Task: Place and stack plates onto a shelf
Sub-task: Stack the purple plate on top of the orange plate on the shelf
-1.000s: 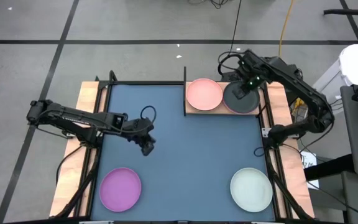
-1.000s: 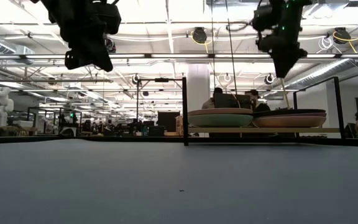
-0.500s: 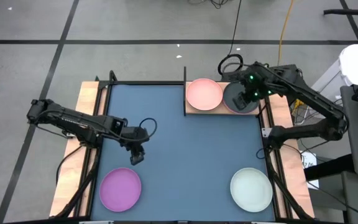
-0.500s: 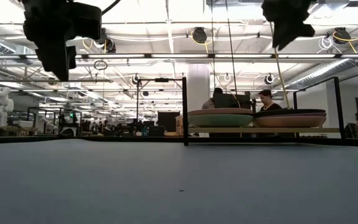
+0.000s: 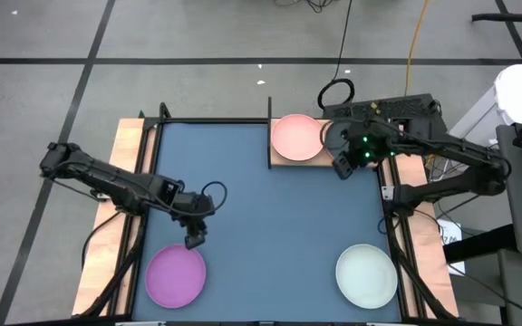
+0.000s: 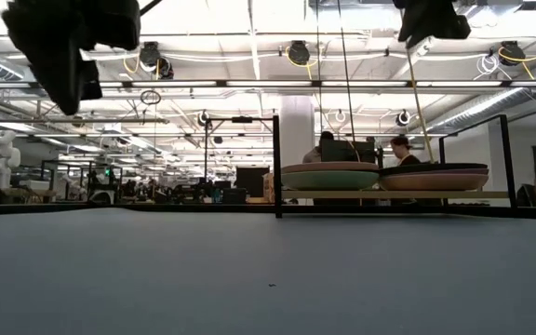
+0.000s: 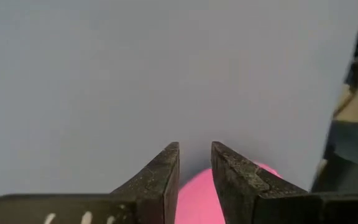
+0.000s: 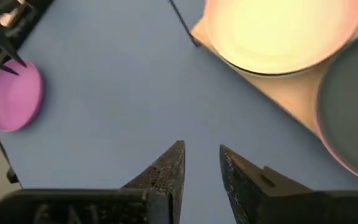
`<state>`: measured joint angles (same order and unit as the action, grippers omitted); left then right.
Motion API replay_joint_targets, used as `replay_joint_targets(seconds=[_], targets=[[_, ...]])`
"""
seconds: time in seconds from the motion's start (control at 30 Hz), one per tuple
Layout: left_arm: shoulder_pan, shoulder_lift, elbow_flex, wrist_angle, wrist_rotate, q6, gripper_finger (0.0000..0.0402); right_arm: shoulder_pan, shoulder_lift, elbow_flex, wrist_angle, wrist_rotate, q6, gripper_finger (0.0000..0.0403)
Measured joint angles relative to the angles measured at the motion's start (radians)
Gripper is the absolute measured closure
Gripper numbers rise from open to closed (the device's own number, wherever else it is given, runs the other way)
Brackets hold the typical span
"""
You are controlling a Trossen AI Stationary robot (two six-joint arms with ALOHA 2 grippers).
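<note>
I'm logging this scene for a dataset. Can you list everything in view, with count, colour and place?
Round matte plate: one, purple, on the mat's near left corner.
Round matte plate: one, pale mint, on the mat's near right corner.
Round matte plate: one, pink, topmost on the shelf's left stack.
Round matte plate: one, black, topmost on the shelf's right stack, partly under the right arm.
Light-wood shelf board: one, at the mat's far edge, thin black rail at its left end.
Dark-blue mat: one, covering the tabletop.
People: at least two, seated in the room behind.
Left end effector: black, open, empty, just beyond the purple plate.
Right end effector: black, open, empty, at the shelf's front edge.
</note>
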<state>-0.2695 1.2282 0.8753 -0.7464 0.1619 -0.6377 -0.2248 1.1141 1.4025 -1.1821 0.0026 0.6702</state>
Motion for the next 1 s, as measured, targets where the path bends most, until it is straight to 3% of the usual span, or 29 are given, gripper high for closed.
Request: replay_joint_targets(seconds=[0.4, 0.77, 1.0], targets=[[-0.087, 0.000, 0.000, -0.014, 0.021, -0.055, 0.0238, 0.263, 0.000, -0.034, 0.137, 0.165, 0.161, 0.0328], [-0.133, 0.000, 0.000, -0.022, 0.022, -0.025, 0.0234, 0.424, 0.000, -0.235, 0.528, 0.235, 0.184, 0.0328], [-0.139, 0.000, 0.000, -0.039, 0.022, -0.021, 0.0234, 0.491, 0.001, -0.365, 0.642, 0.232, 0.246, 0.0328]])
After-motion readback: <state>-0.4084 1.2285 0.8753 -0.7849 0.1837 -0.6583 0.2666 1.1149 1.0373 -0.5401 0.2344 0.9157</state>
